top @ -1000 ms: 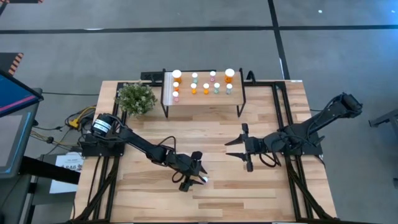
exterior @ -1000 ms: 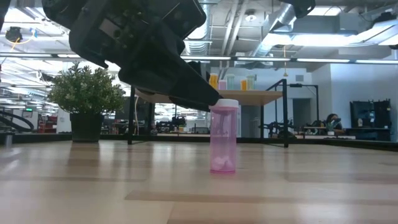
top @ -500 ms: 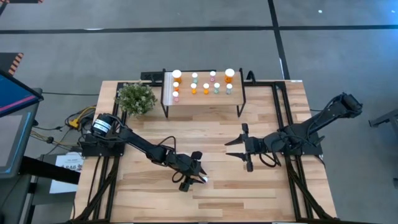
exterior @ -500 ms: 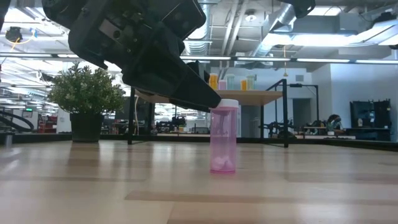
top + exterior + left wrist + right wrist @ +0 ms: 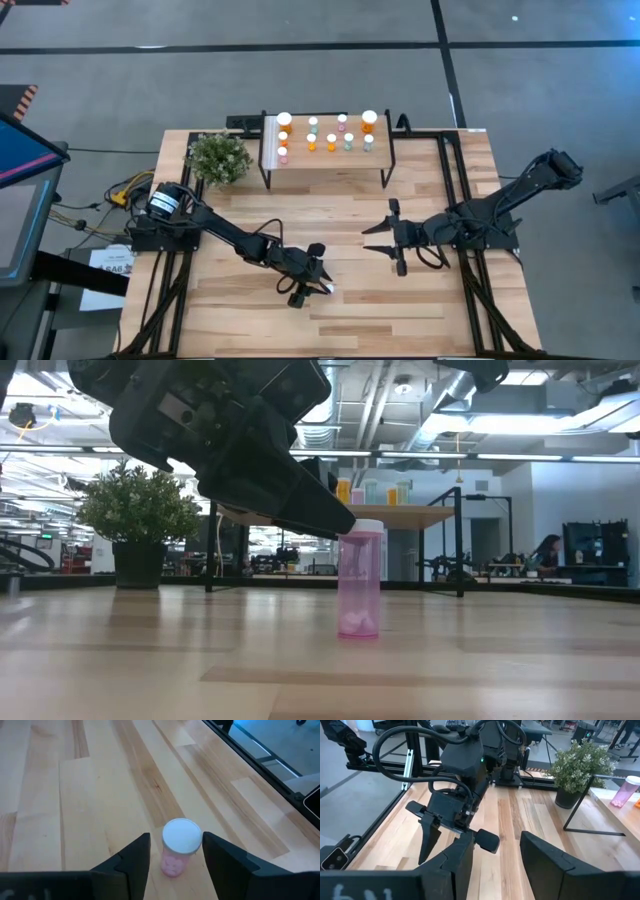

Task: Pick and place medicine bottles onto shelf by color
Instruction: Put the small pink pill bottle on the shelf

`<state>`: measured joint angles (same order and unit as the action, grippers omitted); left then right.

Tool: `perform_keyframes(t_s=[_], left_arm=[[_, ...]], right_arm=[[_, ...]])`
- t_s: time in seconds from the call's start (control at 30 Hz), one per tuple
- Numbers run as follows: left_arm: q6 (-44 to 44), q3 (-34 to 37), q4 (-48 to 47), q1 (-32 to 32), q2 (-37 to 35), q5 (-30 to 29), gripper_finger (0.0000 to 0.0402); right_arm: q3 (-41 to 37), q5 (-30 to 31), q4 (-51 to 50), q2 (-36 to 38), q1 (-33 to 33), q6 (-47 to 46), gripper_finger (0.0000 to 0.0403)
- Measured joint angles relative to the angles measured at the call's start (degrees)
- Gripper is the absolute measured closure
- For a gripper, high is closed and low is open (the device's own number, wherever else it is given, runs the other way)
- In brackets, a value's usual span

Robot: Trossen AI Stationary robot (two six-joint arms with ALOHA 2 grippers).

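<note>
A pink medicine bottle with a white cap (image 5: 359,585) stands upright on the tabletop near the table's front; it also shows in the high view (image 5: 327,289) and the left wrist view (image 5: 179,847). My left gripper (image 5: 176,836) is open, with one finger on each side of the bottle's cap, coming down at a slant (image 5: 335,520). My right gripper (image 5: 372,238) is open and empty over the table's middle right. Several orange, green and pink bottles (image 5: 331,140) stand on the light-wood shelf (image 5: 325,165) at the far edge. My left gripper has one finger (image 5: 220,857) right beside the bottle's white cap (image 5: 196,836), and the other finger stands clear of it. I cannot tell whether that finger touches the cap. The bottle stands upright with its base on the table.
A potted green plant (image 5: 218,157) stands left of the shelf at the far left. Black frame rails (image 5: 455,190) run along the table's sides. Bare wood lies between the two grippers and the shelf.
</note>
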<state>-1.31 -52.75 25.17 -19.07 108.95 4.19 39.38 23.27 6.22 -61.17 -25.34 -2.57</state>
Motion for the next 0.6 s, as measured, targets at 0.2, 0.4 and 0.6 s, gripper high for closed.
perform_keyframes(t_s=[0.2,0.4,0.6], left_arm=[[1.0,0.0,0.5,0.0,0.0,0.0,0.0235],[1.1,0.0,1.5,0.0,0.0,0.0,0.0235],[1.1,0.0,1.2,0.0,0.0,0.5,0.0235]], right_arm=[[0.0,0.0,0.0,0.0,0.0,0.0,0.0219],[0.0,0.0,-0.1,0.0,0.0,-0.4,0.0219],[0.0,0.0,-0.2,0.0,0.0,-0.4,0.0219]])
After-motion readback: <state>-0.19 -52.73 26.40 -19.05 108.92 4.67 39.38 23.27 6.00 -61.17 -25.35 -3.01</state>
